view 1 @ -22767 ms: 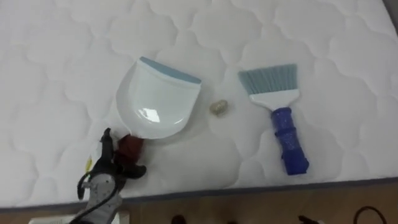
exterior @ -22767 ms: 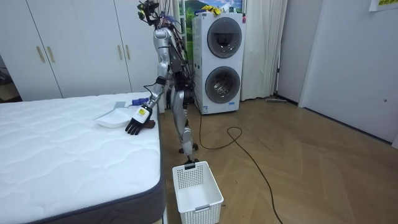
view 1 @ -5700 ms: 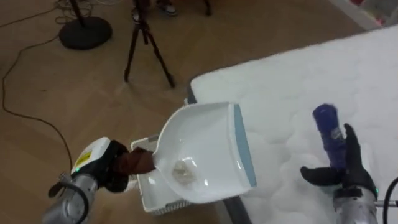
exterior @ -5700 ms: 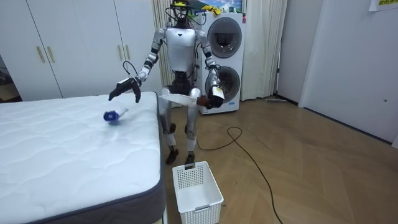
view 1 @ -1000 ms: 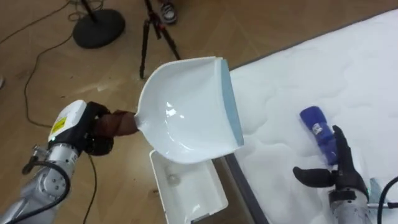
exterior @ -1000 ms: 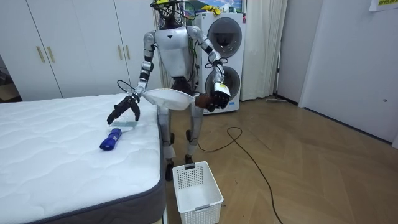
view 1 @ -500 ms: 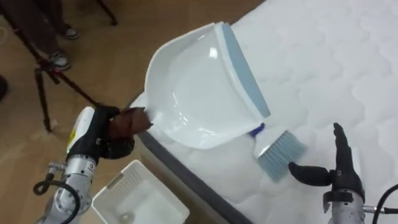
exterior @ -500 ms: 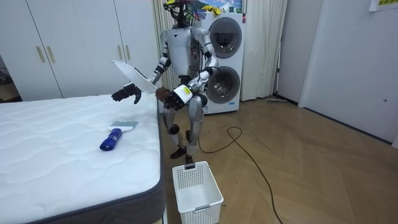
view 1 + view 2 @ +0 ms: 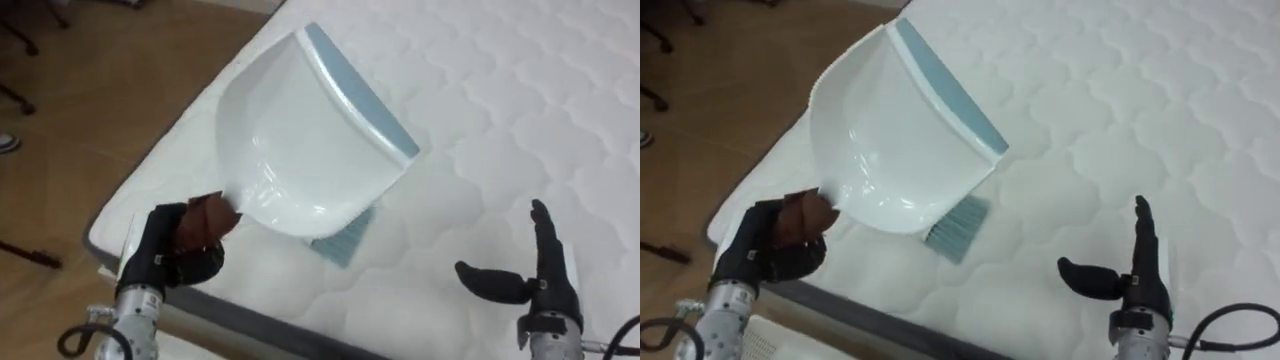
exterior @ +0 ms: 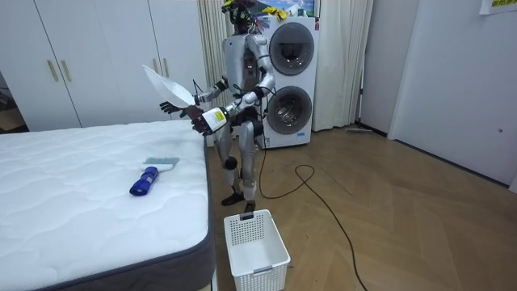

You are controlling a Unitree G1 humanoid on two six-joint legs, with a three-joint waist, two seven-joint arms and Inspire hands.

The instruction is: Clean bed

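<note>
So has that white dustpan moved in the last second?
Yes. In the room view the dustpan has swung up and toward the view's left, from past the edge of the bed to above its corner.

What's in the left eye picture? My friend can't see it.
The robot's left hand holds a white plastic dustpan with a blue edge by its brown handle above a white quilted mattress. Its right hand hovers open nearby.

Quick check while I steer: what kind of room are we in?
Probably a bedroom-style room with laundry machines: a bare mattress, white wardrobe doors and a stacked washer and dryer. The left hand holds a dustpan over it.
</note>
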